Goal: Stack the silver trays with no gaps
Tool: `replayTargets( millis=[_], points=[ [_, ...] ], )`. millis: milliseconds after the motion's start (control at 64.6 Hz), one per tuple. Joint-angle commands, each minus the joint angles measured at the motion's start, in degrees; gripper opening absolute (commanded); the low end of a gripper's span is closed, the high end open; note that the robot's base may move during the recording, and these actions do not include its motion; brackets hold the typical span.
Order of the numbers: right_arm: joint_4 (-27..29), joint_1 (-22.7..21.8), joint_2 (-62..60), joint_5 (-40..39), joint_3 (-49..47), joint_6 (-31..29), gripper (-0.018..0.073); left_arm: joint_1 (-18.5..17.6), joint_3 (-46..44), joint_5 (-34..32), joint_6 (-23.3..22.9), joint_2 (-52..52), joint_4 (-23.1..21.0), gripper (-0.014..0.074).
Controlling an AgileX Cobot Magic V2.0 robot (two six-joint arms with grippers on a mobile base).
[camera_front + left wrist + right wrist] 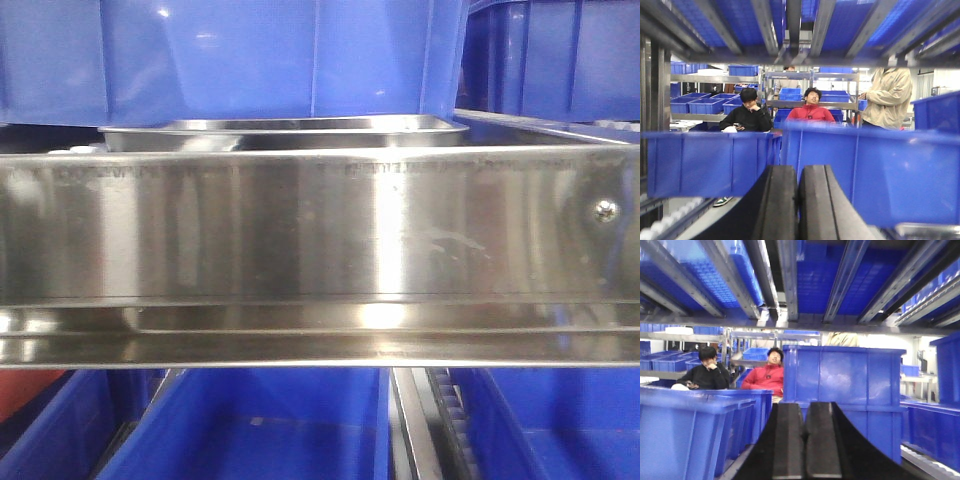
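Note:
A silver tray (285, 133) lies just behind the long brushed-steel rail (300, 225) in the front view, only its near rim showing. A shiny corner at the bottom right of the left wrist view may be a tray (927, 231). My left gripper (798, 172) is shut with nothing between its black pads, pointing at blue bins. My right gripper (804, 407) is also shut and empty, aimed at a stack of blue bins. Neither gripper appears in the front view.
Blue bins (240, 55) stand behind the tray and more blue bins (250, 430) sit on the shelf below. Shelf rails (785, 275) run close overhead. Blue bins (710, 160) (690, 430) crowd both wrist views. Four people (810, 107) are beyond the rack.

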Motion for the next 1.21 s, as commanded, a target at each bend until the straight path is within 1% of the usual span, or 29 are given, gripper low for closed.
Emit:
replayTargets(
  millis=[0,62,124,232,279,356,418,495,619,712,774,851,898,960,1022,1084,1146,1192],
  points=[
    [0.9,0.0,4.6,5.5,-5.5,-0.4,-0.0079,0.2,-5.5,5.8,0.0,3.6,0.3,-0.0006],
    [3.1,0.0,9.4,8.7,-9.7,-0.4,-0.0079,0.2,-9.1,10.5,0.0,7.1,0.3,-0.0006],
    [4.1,0.0,13.6,12.7,-13.1,-0.4,-0.0079,0.2,-12.5,14.9,0.0,11.7,0.3,-0.0006],
    [4.3,0.0,22.4,23.3,-19.9,-0.4,-0.0079,0.2,-18.0,21.2,0.0,19.2,-0.1,-0.0006],
    [4.3,0.0,25.7,26.8,-22.2,-0.4,-0.0079,0.2,-20.5,24.4,0.0,22.8,-0.4,-0.0006],
    [4.3,0.0,31.4,31.4,-25.5,-0.4,-0.0079,0.2,-24.1,27.7,0.0,28.0,-0.4,-0.0006],
    [4.3,0.0,35.4,32.9,-27.2,-0.4,-0.0079,0.2,-25.9,28.0,0.0,31.3,-1.3,-0.0006],
    [4.3,0.0,39.2,32.6,-28.0,-0.4,-0.0079,0.2,-27.1,27.4,0.0,35.0,-2.0,-0.0006],
    [4.3,0.0,43.7,31.8,-28.0,-0.4,-0.0079,0.2,-27.4,25.0,0.0,38.6,-2.3,-0.0006],
    [4.3,0.0,46.3,29.8,-28.0,-0.4,-0.0079,0.2,-27.4,21.1,0.0,40.7,-2.5,-0.0006],
    [5.0,0.0,47.3,29.8,-28.0,-0.2,-0.0079,0.2,-27.6,19.6,-0.2,42.5,-4.5,-0.0006],
    [5.2,0.0,49.4,28.3,-28.1,-0.2,-0.0079,0.2,-27.6,19.6,-0.2,45.9,-5.4,-0.0006],
    [5.3,0.1,50.9,29.5,-28.6,-0.2,-0.0079,0.2,-27.7,19.6,-0.2,48.8,-6.9,-0.0006],
    [7.1,1.0,53.5,31.9,-30.0,-0.2,-0.0077,-0.2,-28.5,19.6,-0.2,52.0,-8.6,-0.0006],
    [7.7,2.9,55.9,33.9,-32.1,1.1,-0.0077,-1.7,-30.2,20.9,-0.2,55.4,-9.0,-0.0011],
    [7.2,5.2,58.1,35.1,-34.2,3.6,-0.0064,-4.2,-31.9,22.3,-0.2,58.2,-8.7,-0.0016],
    [4.9,7.9,60.7,35.1,-36.4,7.2,-0.0054,-6.9,-34.1,23.6,-0.3,61.5,-8.5,-0.0016],
    [2.4,10.0,62.6,35.5,-37.8,11.0,-0.0055,-8.4,-35.5,24.5,-1.5,63.7,-7.6,-0.0016]
  ],
)
